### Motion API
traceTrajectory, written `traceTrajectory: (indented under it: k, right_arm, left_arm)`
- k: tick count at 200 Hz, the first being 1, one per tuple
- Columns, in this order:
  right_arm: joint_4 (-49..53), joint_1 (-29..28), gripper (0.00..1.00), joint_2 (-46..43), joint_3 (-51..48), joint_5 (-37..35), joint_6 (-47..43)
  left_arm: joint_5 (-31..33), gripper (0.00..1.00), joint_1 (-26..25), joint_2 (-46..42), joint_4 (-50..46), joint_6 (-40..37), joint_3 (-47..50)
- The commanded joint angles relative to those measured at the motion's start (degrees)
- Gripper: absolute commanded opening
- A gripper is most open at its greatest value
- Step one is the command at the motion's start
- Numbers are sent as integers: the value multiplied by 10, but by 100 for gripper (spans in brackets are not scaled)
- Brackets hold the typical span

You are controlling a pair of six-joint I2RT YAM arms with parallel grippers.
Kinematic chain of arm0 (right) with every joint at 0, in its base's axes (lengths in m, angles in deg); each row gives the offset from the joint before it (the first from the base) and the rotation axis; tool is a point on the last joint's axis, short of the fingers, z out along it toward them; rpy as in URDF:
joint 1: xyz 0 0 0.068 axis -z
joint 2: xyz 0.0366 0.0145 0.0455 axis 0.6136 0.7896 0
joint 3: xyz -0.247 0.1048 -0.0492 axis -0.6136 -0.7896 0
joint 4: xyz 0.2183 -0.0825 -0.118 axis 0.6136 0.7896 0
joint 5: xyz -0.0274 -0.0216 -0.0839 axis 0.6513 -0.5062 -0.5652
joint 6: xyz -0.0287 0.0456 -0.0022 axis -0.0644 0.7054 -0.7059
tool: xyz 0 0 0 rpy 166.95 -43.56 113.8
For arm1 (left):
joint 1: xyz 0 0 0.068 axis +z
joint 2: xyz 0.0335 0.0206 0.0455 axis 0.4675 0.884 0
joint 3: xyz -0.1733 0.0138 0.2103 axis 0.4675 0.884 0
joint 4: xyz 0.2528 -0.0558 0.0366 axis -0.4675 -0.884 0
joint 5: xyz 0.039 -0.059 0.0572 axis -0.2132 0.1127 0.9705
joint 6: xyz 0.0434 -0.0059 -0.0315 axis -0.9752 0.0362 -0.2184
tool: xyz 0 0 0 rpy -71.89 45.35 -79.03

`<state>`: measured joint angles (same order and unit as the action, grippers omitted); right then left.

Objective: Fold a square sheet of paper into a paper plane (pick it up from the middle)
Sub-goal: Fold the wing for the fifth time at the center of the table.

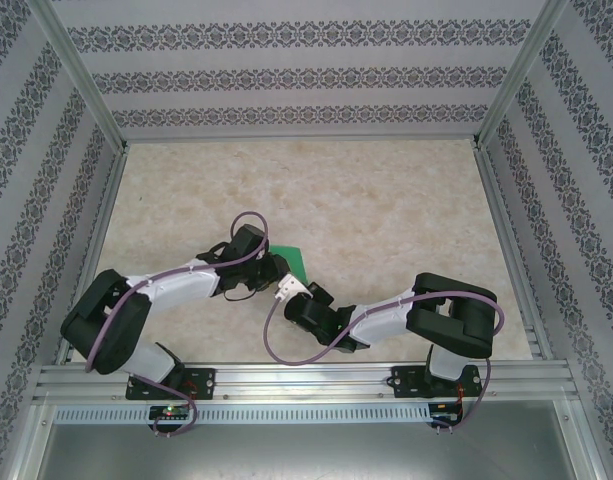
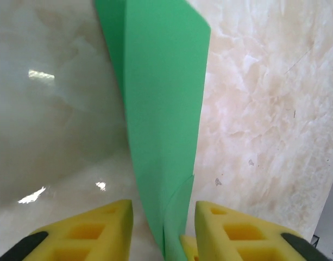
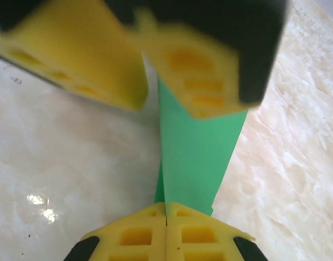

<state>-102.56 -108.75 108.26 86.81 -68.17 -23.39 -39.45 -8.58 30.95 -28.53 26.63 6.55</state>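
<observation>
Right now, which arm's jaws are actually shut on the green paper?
The right gripper: its jaws meet on the green paper. The left gripper has its jaws apart, with the paper passing between them.

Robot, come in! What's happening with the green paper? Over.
Right gripper shut on paper. Left gripper open around it, not pinching. Paper folded narrow. Nothing blocking.
</observation>
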Motion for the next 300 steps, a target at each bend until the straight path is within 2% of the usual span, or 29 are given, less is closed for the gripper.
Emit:
traceTrajectory:
  k: [1,50,87,129,185,258,300]
  right_arm:
    - [-40,-4,2,13,-13,7,13]
    - [-108,5,0,40,-15,58,22]
    - [-136,23,0,14,-40,63,67]
    - [-131,60,1,-30,-79,86,119]
    - [-119,96,1,-23,-75,157,166]
    - [-227,146,0,-22,-123,267,288]
    - [-320,183,0,14,-144,337,377]
  left_arm:
    - [49,44,-1,-53,-73,-23,-20]
    - [157,58,-1,-174,-163,-5,5]
    - [187,60,1,-238,-165,15,41]
    - [177,60,1,-237,-153,15,48]
    - [149,60,1,-208,-130,3,41]
    - [118,59,1,-171,-97,-12,24]
    - [99,55,0,-154,-71,-14,26]
